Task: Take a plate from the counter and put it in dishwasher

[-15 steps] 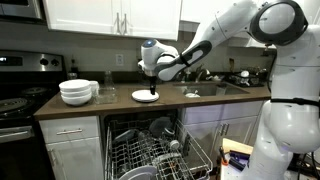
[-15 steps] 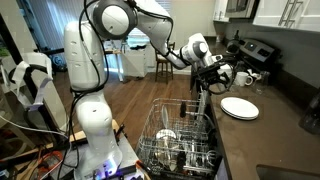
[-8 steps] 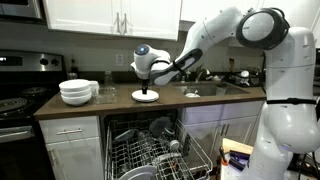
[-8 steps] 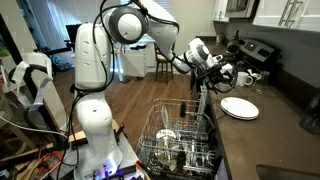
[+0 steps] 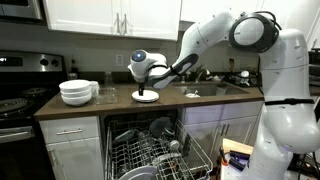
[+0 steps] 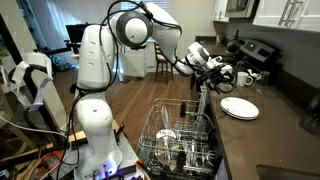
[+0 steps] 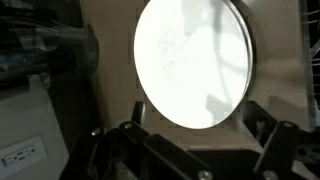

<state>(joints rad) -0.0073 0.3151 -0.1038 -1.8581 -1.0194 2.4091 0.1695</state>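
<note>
Since 1.0 s ago: wrist has swung sideways along the surface (image 5: 115,103). The plate (image 5: 146,96) is unmoved, lying flat on it above the open dishwasher (image 5: 150,150). Gripper (image 5: 147,89) spread wide, empty, over the plate's edge. Step: reach-to-grasp. Next move likely needs a descent, jaws straddling the rim. Plate is round, face up, with no long axis.

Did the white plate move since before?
No. The plate sits in the same spot on the counter, just as far from the bowls.
</note>
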